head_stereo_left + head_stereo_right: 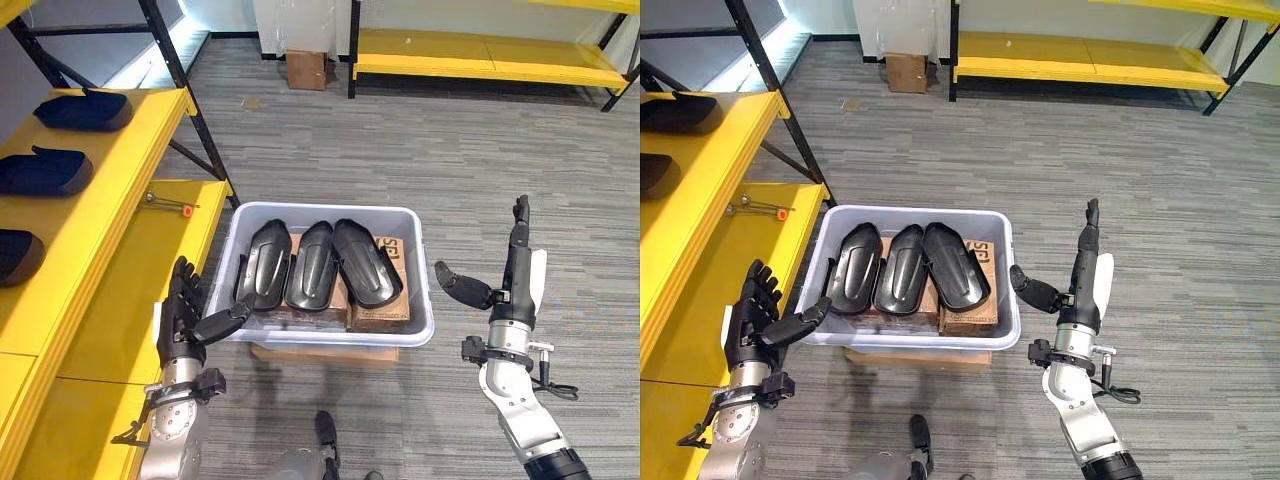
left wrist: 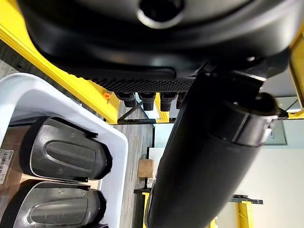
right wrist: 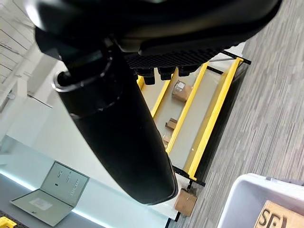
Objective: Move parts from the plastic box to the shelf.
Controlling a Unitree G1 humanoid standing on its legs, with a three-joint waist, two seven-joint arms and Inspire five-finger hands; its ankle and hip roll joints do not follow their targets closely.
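Pre-grasp stage, I'd say: nothing picked yet. 3 black moulded parts lie side by side in the white plastic box, on top of cardboard cartons. Left hand is at the box's left wall, fingers straight and spread, thumb toward the rim, holding nothing. Right hand is right of the box, apart from it, fingers straight up, empty.

Next move: likely reach in for the nearest part, then swing to the yellow shelf on the left, where 3 dark parts already sit.

Grey carpet floor; more yellow racking at the back.
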